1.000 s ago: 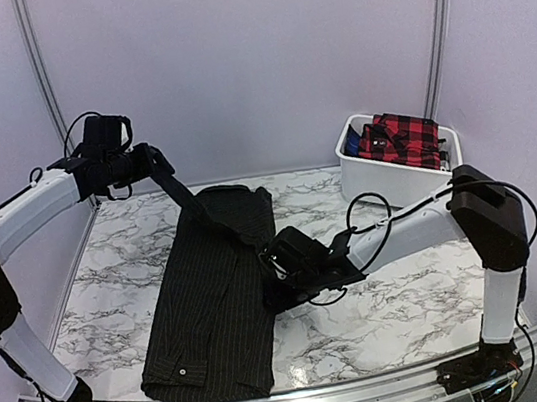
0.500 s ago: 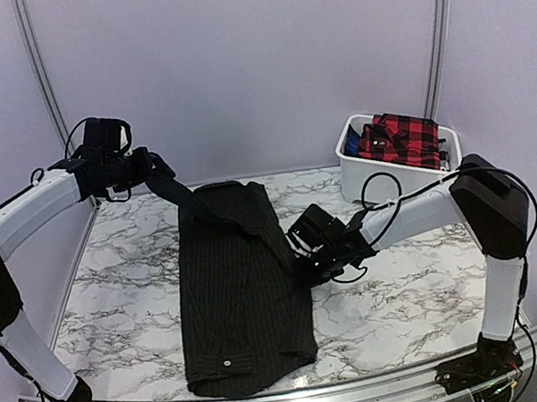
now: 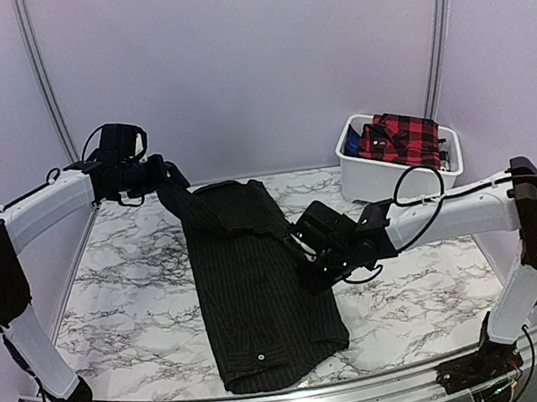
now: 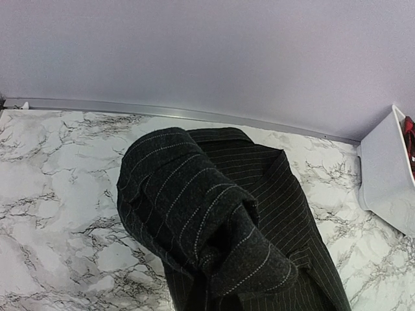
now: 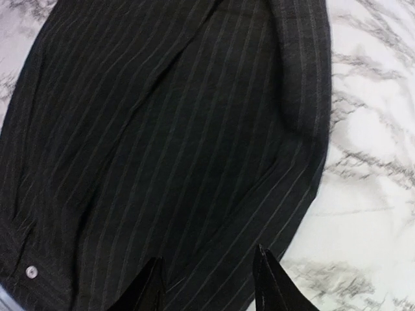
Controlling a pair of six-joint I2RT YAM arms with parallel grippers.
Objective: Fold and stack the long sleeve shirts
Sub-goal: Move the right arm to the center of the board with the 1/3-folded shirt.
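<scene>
Saw a marble table [image 3: 122, 304] under both arms. Found the black pinstriped shirt [image 3: 256, 284] laid lengthwise down its middle, collar end towards the back wall and hem near the front edge. Saw one sleeve [image 3: 182, 199] pulled up off the cloth towards the back left. Noted a white bin [image 3: 362, 182] at the back right corner, well apart from that shirt, with a red-and-black plaid shirt [image 3: 401, 138] lying inside. Traced the raised sleeve to the left gripper [image 3: 155, 172], clamped tight on it above the table. Saw bunched striped cloth from that wrist. Found the right gripper [image 5: 209, 256] low over the shirt's right edge, fingers [image 5: 269, 285] parted, flat cloth showing between them, nothing held. Spotted a small pale button [image 5: 30, 271] near the hem.
</scene>
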